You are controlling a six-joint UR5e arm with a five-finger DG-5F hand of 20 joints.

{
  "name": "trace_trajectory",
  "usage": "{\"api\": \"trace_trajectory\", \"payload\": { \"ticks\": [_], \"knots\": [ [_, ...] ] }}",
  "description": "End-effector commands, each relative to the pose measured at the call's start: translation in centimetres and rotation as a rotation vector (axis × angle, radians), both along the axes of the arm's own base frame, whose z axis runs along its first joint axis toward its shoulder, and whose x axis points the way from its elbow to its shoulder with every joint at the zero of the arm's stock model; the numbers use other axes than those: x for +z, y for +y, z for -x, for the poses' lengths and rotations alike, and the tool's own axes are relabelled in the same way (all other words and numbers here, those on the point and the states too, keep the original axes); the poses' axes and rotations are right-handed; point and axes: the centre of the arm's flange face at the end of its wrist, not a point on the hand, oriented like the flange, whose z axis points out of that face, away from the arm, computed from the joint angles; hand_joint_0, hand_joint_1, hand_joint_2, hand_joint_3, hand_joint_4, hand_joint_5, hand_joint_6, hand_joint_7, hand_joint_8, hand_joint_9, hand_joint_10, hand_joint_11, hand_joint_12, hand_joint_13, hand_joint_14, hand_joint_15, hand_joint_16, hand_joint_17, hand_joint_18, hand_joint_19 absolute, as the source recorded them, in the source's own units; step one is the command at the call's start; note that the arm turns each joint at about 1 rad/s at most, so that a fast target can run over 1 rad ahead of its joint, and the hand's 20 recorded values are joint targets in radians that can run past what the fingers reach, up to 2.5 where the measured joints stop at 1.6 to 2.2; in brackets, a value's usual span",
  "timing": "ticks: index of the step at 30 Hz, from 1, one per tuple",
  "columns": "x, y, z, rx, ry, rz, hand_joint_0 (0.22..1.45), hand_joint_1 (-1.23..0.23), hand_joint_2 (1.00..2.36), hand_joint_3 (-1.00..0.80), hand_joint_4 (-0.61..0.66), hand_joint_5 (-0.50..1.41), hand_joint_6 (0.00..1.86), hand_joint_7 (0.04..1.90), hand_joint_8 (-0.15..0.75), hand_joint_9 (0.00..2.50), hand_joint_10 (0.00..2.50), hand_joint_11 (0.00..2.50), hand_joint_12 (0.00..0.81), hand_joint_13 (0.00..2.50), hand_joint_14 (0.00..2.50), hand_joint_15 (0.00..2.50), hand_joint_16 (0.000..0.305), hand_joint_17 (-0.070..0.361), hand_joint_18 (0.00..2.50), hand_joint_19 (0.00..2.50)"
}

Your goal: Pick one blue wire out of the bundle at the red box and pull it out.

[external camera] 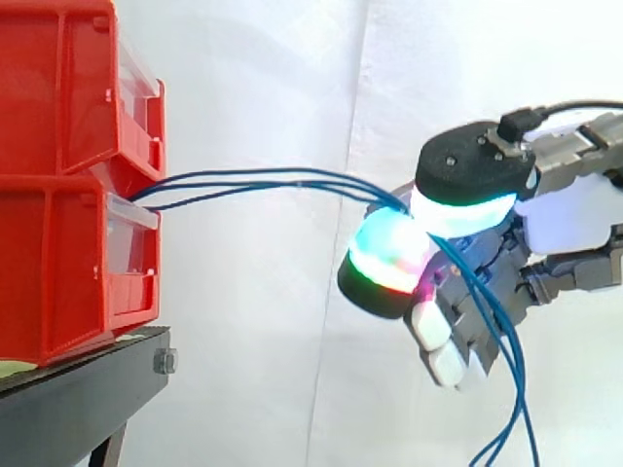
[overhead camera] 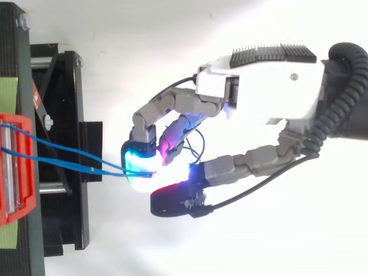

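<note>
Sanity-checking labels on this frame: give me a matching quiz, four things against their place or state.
1 blue wires
2 red bins
3 hand
4 black stand

A under the bins
B pinching the wires
C stacked at the side view's left
D stretched from bins to hand

Pairs: 1-D, 2-C, 3-B, 4-A

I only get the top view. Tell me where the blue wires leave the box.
Observer: The wires come out between the upper bin and the lower bin, which are stacked.
Operator: Count those reaching the robot hand.
Observer: Three strands run to the robot hand, all going in between two pads.
Operator: Say where they go after.
Observer: They hang below the robot hand, past the view's bottom edge.
</note>
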Motion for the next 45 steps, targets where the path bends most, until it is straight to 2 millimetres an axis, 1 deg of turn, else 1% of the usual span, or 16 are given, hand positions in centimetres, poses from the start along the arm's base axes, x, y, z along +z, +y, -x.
{"api": "trace_trajectory", "payload": {
  "ticks": [1,4,7,12,15,17,21,23,26,33,43,45],
  "knots": [
    [1.0,-0.3,0.3,-0.008,-0.011,-0.025,0.63,-0.75,1.01,0.06,-0.04,-0.16,0.97,1.05,0.364,0.82,0.01,0.45,0.45,0.87,0.02,0.46,0.062,0.14,0.78,0.42],
    [1.8,-0.6,0.2,-0.015,-0.023,-0.046,0.62,-0.74,1.01,0.02,-0.01,-0.16,0.97,1.03,0.359,0.81,0.01,0.45,0.449,0.86,0.02,0.46,0.061,0.138,0.77,0.43],
    [2.2,-0.7,0.1,-0.017,-0.023,-0.049,0.62,-0.74,1.02,-0.04,0.03,-0.15,0.97,1.04,0.352,0.81,0.01,0.46,0.44,0.86,0.02,0.47,0.06,0.134,0.75,0.44],
    [3.1,-0.7,0.3,-0.016,0.006,-0.045,0.63,-0.74,1.02,-0.09,0.04,-0.15,0.97,1.05,0.348,0.8,0.01,0.45,0.433,0.85,0.02,0.46,0.058,0.13,0.73,0.44],
    [3.0,-1.0,0.5,-0.02,0.029,-0.042,0.64,-0.75,1.02,-0.15,0.04,-0.16,0.96,1.06,0.331,0.79,0.01,0.46,0.41,0.84,0.02,0.48,0.054,0.121,0.7,0.45],
    [2.9,-0.9,0.5,-0.019,0.033,-0.044,0.68,-0.81,1.02,-0.22,0.03,-0.16,0.97,1.06,0.327,0.79,0.01,0.47,0.411,0.86,0.02,0.48,0.054,0.121,0.73,0.44],
    [2.8,-0.8,0.6,-0.004,0.042,-0.045,0.69,-0.85,1.01,-0.3,0.03,-0.16,0.97,1.04,0.325,0.79,0.01,0.47,0.409,0.87,0.02,0.48,0.053,0.12,0.75,0.42],
    [2.8,-0.8,0.8,0.012,0.054,-0.049,0.7,-0.86,1.01,-0.43,0.06,-0.16,0.97,1.03,0.323,0.8,0.01,0.47,0.41,0.88,0.02,0.49,0.053,0.119,0.76,0.43],
    [2.7,-0.9,1.0,0.023,0.071,-0.056,0.68,-0.85,1.0,-0.5,0.11,-0.16,0.97,1.0,0.322,0.8,0.01,0.48,0.407,0.88,0.02,0.49,0.053,0.118,0.76,0.43],
    [2.6,-0.9,1.2,0.025,0.089,-0.064,0.64,-0.8,1.0,-0.5,0.15,-0.15,0.96,1.01,0.326,0.81,0.01,0.48,0.411,0.88,0.02,0.5,0.053,0.12,0.75,0.46],
    [2.5,-0.8,1.2,0.021,0.088,-0.113,0.58,-0.65,1.01,-0.43,0.17,-0.14,0.95,1.06,0.338,0.84,0.01,0.48,0.42,0.87,0.02,0.51,0.055,0.123,0.73,0.49],
    [2.8,-0.8,1.2,0.023,0.085,-0.136,0.57,-0.63,1.01,-0.42,0.17,-0.14,0.95,1.06,0.339,0.84,0.01,0.48,0.42,0.87,0.02,0.51,0.055,0.124,0.73,0.5]
  ]
}}
